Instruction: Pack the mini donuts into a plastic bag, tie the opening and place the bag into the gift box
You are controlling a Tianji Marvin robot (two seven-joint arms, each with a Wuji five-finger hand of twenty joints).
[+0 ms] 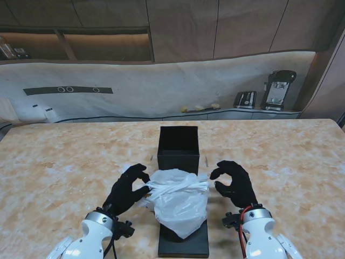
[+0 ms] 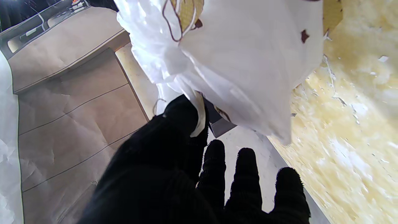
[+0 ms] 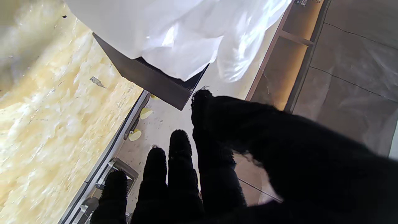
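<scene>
A white plastic bag lies bunched on a flat black lid close to me, its neck twisted into a band across the top. My left hand is open at the left end of that band, and a strip of plastic runs over its thumb. My right hand hovers just right of the band's other end with its fingers curled and apart, nothing between them. The open black gift box stands right behind the bag. Yellowish shapes show through the plastic; I cannot make them out as donuts.
The marble-patterned table stretches to both sides. Beyond its far edge runs a covered counter with small appliances at the right.
</scene>
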